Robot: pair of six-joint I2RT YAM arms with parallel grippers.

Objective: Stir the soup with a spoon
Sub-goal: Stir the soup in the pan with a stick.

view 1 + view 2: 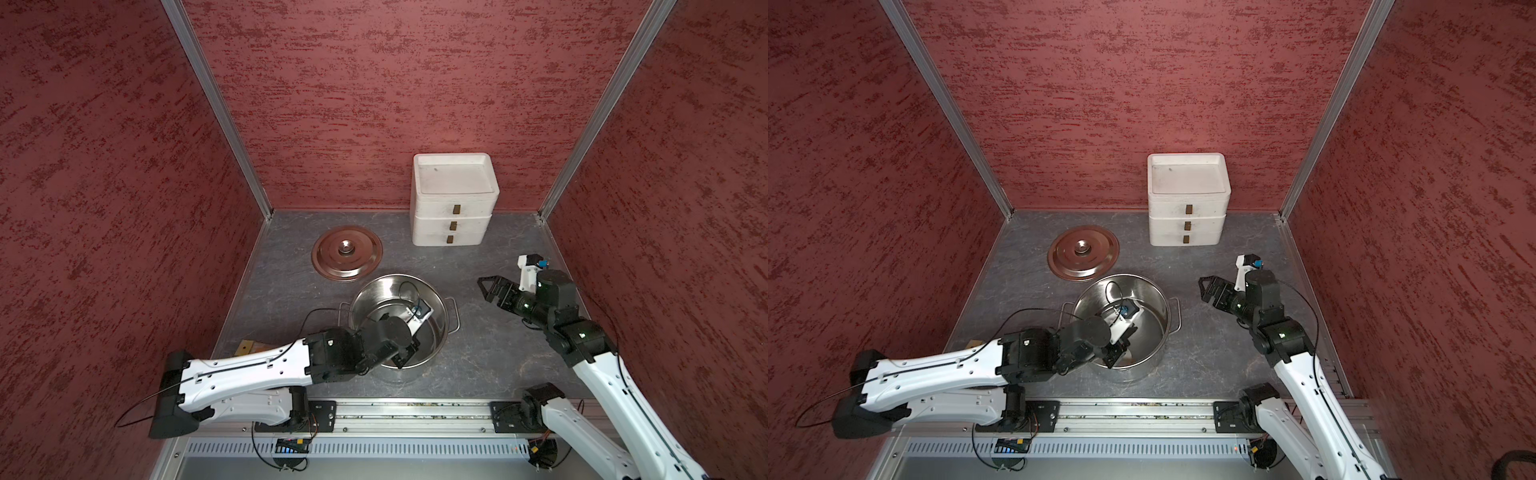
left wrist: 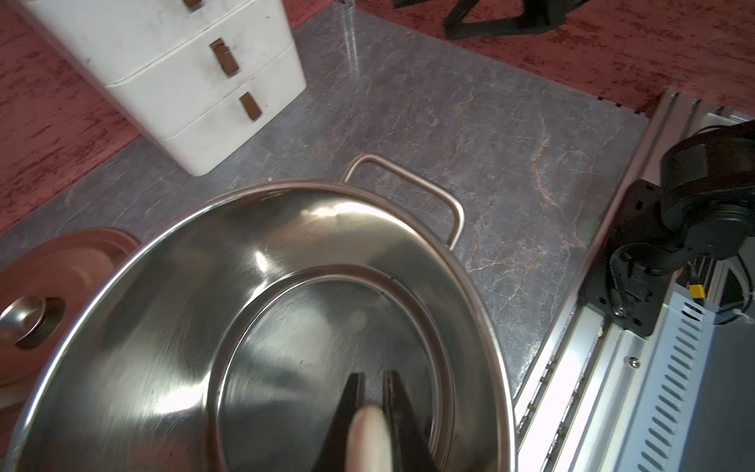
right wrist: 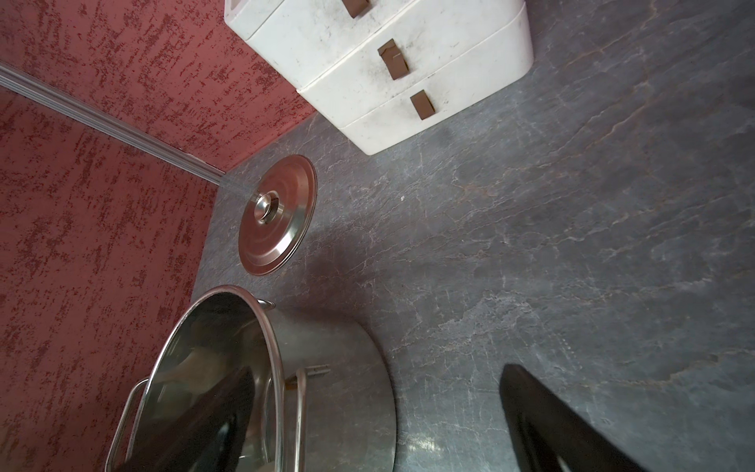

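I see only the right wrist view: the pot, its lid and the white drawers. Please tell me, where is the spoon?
Observer: The spoon is between the jaws of the left gripper, which are shut on it, inside the pot.
Operator: Is there soup in the pot?
Observer: In the left wrist view the bottom is bare steel; I see no liquid.
Operator: And the right gripper, is it holding something?
Observer: No. In both top views the right gripper hangs open and empty over the table, beside the pot and apart from it.
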